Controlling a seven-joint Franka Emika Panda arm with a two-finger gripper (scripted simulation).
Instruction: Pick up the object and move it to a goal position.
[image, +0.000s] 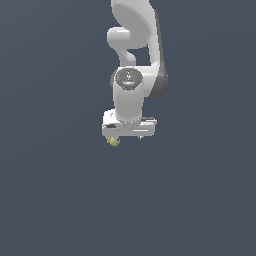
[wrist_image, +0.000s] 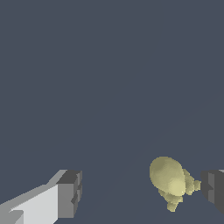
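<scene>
White gripper (wrist_image: 140, 192) hung with its jaws spread wide, gripping nothing, on the arm (image: 134, 60) over the dark grey floor (image: 50, 200). The ball (wrist_image: 168, 177) was small, pale yellow and lumpy, with knobbly bits on one side. It lay between the dark fingertips (wrist_image: 70, 192), close beside one and well apart from the other.

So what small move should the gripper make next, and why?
Probably shift the gripper sideways to centre it over the ball, then close. In the wrist view the jaws stand open and the ball lies between them, but much nearer one finger than the other.
</scene>
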